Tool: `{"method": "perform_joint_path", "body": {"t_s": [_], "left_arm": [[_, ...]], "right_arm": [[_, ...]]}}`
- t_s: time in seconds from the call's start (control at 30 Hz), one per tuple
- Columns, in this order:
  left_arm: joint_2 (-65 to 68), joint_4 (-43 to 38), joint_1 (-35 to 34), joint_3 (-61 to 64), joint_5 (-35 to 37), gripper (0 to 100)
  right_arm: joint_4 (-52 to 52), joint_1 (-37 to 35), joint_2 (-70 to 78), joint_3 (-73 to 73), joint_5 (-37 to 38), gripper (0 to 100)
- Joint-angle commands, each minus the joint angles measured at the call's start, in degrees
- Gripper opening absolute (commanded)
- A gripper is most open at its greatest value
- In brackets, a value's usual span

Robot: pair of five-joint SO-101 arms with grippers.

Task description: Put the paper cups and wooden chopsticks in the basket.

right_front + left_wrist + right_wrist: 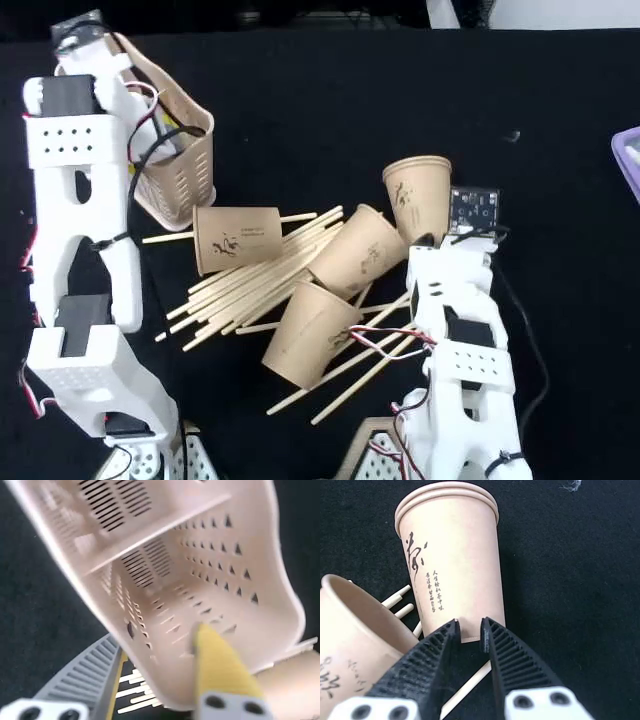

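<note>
Paper cups (330, 270) lie tumbled over the wooden chopsticks (250, 280) mid-table; the right gripper (470, 630) — jaws parted only a slit, holding nothing — sits at the base of the cup (452, 560) at 1 o'clock of the pile. So narrow an opening would likely shove that cup away rather than grip it. Farther off, at 10 o'clock, the left gripper (159, 642) is closing on the wall of the tilted basket (185, 170) — a slipping hold could drop it.
</note>
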Motion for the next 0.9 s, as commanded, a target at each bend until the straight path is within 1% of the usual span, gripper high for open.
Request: {"method": "perform_joint_path", "body": {"t_s": [0.0, 0.07, 0.13, 0.27, 0.4, 0.53, 0.63, 0.73, 0.77, 0.87], "left_arm": [[-2.99, -0.18, 3.3, -1.45, -6.95, 2], [-2.99, -0.18, 3.38, -1.71, -10.11, 5], [-2.99, -0.97, 3.3, -2.77, -13.89, 3], [-3.16, -4.04, 3.65, -3.56, -23.56, 3], [-3.52, -8.7, 3.47, -3.56, -28.31, 3], [-2.9, -10.64, 1.63, -3.03, -28.22, 5], [-2.99, -10.55, 0.57, -2.95, -27.69, 16], [-3.52, -10.29, -1.19, -3.56, -24.7, 28], [-3.6, -9.05, -1.36, -3.65, -23.21, 31], [-3.6, -1.67, -2.07, -4.53, -19.69, 31]], "right_arm": [[-0.44, -0.97, -1.01, 0.04, 0.53, 8.8], [-0.44, -0.97, -1.01, 0.04, 0.53, 8.8], [-0.44, -0.97, -1.01, 0.04, 0.53, 8.8], [-0.44, -0.97, -1.01, 0.04, 0.53, 8.8], [-0.44, -0.97, -1.01, 0.04, 0.53, 8.8], [-0.44, -0.97, -1.01, 0.04, 0.53, 8.8], [-0.44, -0.97, -1.01, 0.04, 0.53, 8.8], [-0.44, -0.97, -1.01, 0.04, 0.53, 8.8], [-0.44, -0.97, -1.01, 0.04, 0.53, 8.8], [-0.44, -0.97, -1.01, 0.04, 0.53, 8.8]]}}
